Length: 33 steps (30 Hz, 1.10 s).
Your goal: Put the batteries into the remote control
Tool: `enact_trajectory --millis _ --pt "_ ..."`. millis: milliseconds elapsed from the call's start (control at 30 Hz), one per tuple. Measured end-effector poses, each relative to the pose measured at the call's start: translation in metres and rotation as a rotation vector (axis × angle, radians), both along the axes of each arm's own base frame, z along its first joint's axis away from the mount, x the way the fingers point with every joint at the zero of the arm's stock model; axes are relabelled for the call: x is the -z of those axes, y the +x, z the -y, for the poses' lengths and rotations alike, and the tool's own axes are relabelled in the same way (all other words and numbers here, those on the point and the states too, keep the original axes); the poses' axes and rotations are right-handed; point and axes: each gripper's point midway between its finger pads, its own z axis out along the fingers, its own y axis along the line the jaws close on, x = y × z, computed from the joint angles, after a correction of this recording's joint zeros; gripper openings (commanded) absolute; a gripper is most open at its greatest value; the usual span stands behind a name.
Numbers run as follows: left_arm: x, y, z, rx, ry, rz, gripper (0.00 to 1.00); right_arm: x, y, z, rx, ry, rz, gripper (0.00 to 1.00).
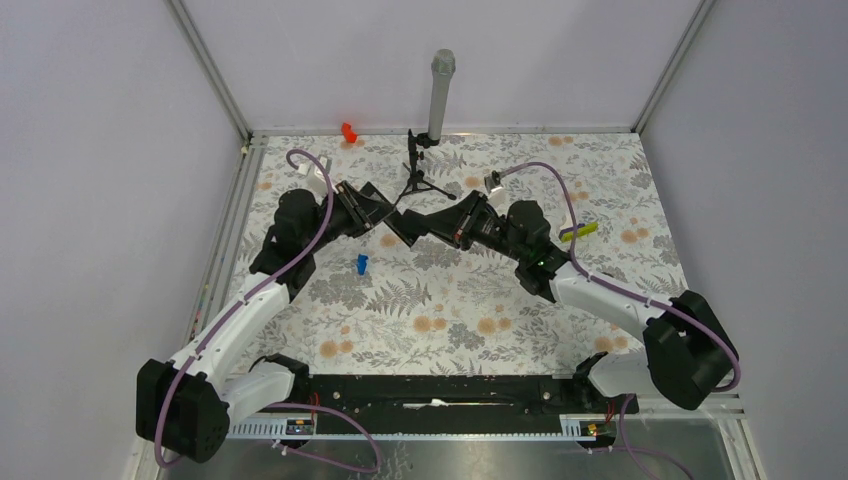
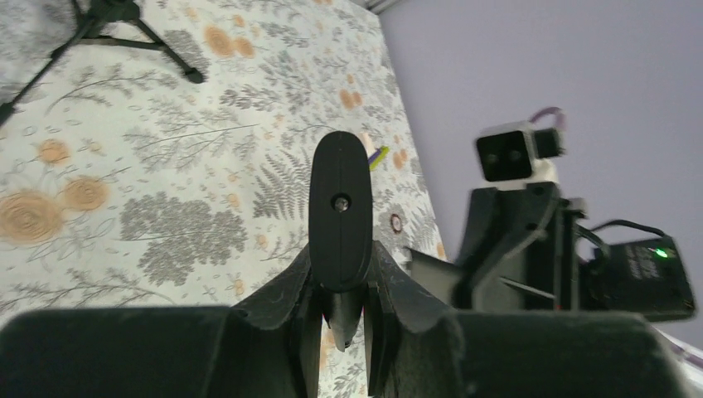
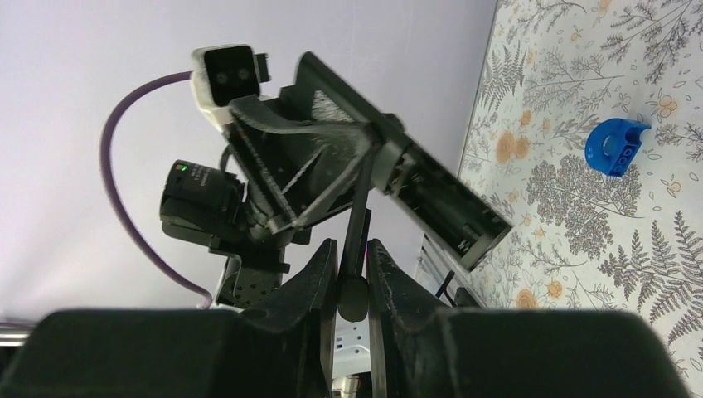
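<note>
My left gripper (image 1: 378, 213) (image 2: 341, 278) is shut on the remote control (image 2: 340, 207) (image 1: 403, 228), a slim black bar held above the table's middle. In the right wrist view the remote control (image 3: 448, 207) shows an open, dark battery bay. My right gripper (image 1: 457, 222) (image 3: 354, 259) is shut on a thin black cover plate (image 3: 358, 224), seen edge-on, whose far end meets the remote. A small orange-red bit (image 1: 348, 131) at the table's far edge looks like a plastic piece. No batteries show in the bay.
A blue piece (image 1: 361, 263) (image 3: 615, 145) lies on the floral cloth below the left gripper. A yellow-green stick (image 1: 579, 231) (image 2: 378, 157) lies to the right. A black tripod (image 1: 420, 180) carrying a grey microphone (image 1: 439, 95) stands behind the grippers.
</note>
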Motion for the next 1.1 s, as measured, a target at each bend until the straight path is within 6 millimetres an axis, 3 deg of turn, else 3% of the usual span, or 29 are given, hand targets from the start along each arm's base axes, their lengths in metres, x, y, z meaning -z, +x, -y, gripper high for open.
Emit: enact_trajectory --millis 233,367,467,600,700,767,867,933,1100 --pt "0.028 0.01 -0.018 -0.103 0.088 -0.064 0.0 -0.009 -0.005 0.02 0.072 -0.061 0.063 0.07" --pt "0.042 0.009 -0.029 -0.135 0.127 -0.079 0.0 0.015 0.0 0.04 0.159 -0.207 0.082 0.07" --pt "0.043 0.004 -0.034 -0.141 0.145 -0.069 0.0 0.065 0.003 0.055 0.203 -0.331 0.025 0.06" --pt "0.031 -0.001 -0.036 -0.139 0.141 -0.024 0.0 0.147 -0.004 0.07 0.204 -0.494 -0.125 0.07" --pt "0.024 -0.003 -0.037 -0.139 0.137 -0.001 0.0 0.181 -0.008 0.074 0.189 -0.561 -0.19 0.09" --pt "0.02 -0.005 -0.037 -0.14 0.136 0.013 0.0 0.195 -0.009 0.074 0.18 -0.59 -0.207 0.16" --pt "0.016 -0.007 -0.039 -0.142 0.136 0.03 0.0 0.21 -0.01 0.076 0.166 -0.63 -0.224 0.44" --pt "0.012 -0.008 -0.039 -0.144 0.135 0.042 0.0 0.219 -0.012 0.078 0.155 -0.661 -0.229 0.54" --pt "0.013 -0.013 -0.042 -0.143 0.145 0.037 0.0 0.235 -0.02 0.092 0.145 -0.754 -0.245 0.64"
